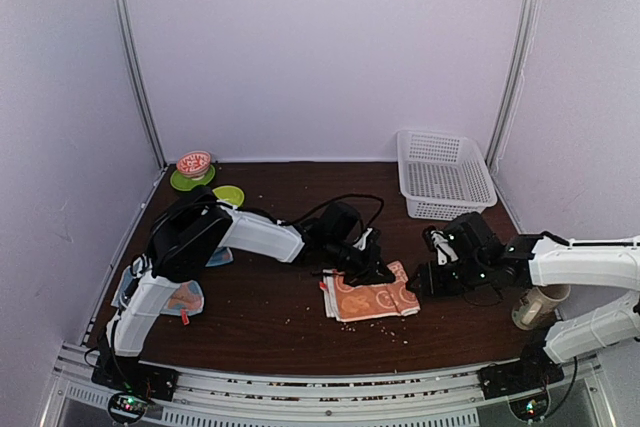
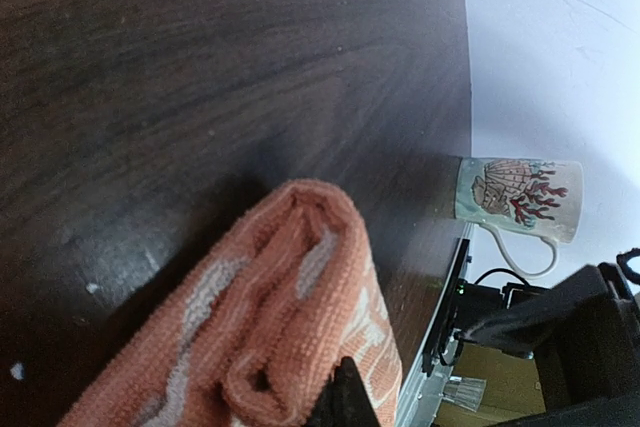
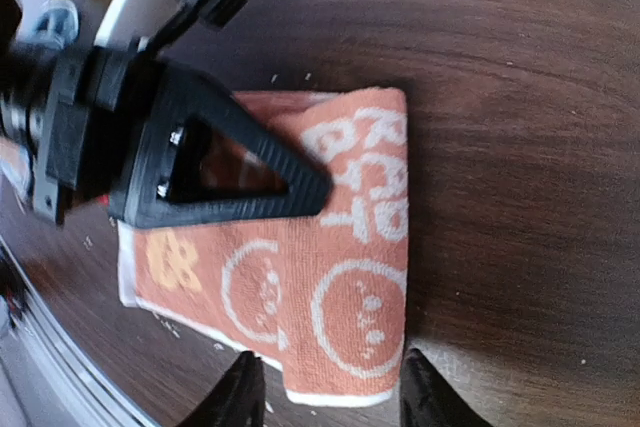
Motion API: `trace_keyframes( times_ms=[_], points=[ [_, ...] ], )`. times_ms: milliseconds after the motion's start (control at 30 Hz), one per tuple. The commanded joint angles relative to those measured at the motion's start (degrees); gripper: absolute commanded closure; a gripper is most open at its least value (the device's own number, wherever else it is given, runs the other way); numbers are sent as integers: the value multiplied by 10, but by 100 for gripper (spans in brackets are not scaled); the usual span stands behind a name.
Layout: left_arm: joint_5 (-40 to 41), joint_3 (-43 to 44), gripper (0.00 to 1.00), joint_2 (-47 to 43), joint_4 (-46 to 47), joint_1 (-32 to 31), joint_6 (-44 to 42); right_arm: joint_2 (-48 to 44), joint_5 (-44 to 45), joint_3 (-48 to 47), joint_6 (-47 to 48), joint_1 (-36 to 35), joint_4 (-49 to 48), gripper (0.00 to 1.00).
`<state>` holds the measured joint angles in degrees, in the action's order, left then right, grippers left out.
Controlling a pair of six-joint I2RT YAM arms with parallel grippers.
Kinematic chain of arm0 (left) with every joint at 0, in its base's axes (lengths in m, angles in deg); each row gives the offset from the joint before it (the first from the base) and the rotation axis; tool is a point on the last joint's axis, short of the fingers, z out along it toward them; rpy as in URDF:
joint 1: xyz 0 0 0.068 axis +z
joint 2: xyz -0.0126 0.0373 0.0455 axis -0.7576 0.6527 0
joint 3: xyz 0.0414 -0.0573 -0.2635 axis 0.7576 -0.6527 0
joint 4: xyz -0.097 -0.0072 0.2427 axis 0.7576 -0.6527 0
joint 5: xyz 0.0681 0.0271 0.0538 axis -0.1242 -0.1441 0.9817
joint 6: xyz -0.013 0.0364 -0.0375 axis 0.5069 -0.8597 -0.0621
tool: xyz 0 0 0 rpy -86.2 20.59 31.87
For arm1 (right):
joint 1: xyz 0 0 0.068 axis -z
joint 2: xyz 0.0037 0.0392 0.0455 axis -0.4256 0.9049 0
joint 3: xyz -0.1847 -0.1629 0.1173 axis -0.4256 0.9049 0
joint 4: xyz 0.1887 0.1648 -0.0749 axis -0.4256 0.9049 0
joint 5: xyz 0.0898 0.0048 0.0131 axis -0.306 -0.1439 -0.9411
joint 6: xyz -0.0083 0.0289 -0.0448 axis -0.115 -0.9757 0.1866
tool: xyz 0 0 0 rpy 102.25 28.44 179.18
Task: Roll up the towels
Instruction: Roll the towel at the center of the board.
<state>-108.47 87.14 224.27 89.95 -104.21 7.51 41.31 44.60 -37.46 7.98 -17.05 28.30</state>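
Fingers (image 3: 238,397) of right gripper (image 3: 330,395) parted, straddling edge of orange towel (image 3: 340,277), gripping nothing. On same towel, left gripper (image 3: 305,190) closed tight, tips on cloth; pinch not discernible. Towel folded, centre of table (image 1: 280,332). Light-blue towel (image 1: 127,285) crumpled near left edge. Mug (image 1: 538,307) near right. Farther back: white basket (image 1: 447,209) right, pink bowl (image 1: 194,162) on green plate (image 1: 178,184) left.

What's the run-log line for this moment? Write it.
left end effector: shut, on orange towel | right end effector: open, straddling its edge | towel: folded, unrolled
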Motion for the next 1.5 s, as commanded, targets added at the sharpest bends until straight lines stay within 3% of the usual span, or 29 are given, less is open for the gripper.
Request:
trace_keyframes(
  times_ms=[0,200,600,767,867,1000,1233,1467],
  points=[
    [11,-2,100,-3,-6,5,-12,4,-56,48,-62,39,-77,46],
    [12,-4,100,-7,-10,5,-15,47,-95,74,-102,61,-149,45],
    [14,-12,100,-12,-8,5,-17,126,-154,114,-123,81,-236,57],
    [16,-11,100,-12,-9,5,-18,169,-182,125,-119,80,-253,66],
    [14,-12,100,-13,-10,5,-18,177,-185,124,-114,80,-251,81],
    [15,-16,100,-28,-18,5,-26,138,-142,102,-90,80,-188,100],
    [21,-51,94,-84,-46,6,-58,80,-10,2,1,78,43,100],
    [51,-100,94,-143,-85,10,-105,106,115,-74,54,55,167,100]
  ],
)
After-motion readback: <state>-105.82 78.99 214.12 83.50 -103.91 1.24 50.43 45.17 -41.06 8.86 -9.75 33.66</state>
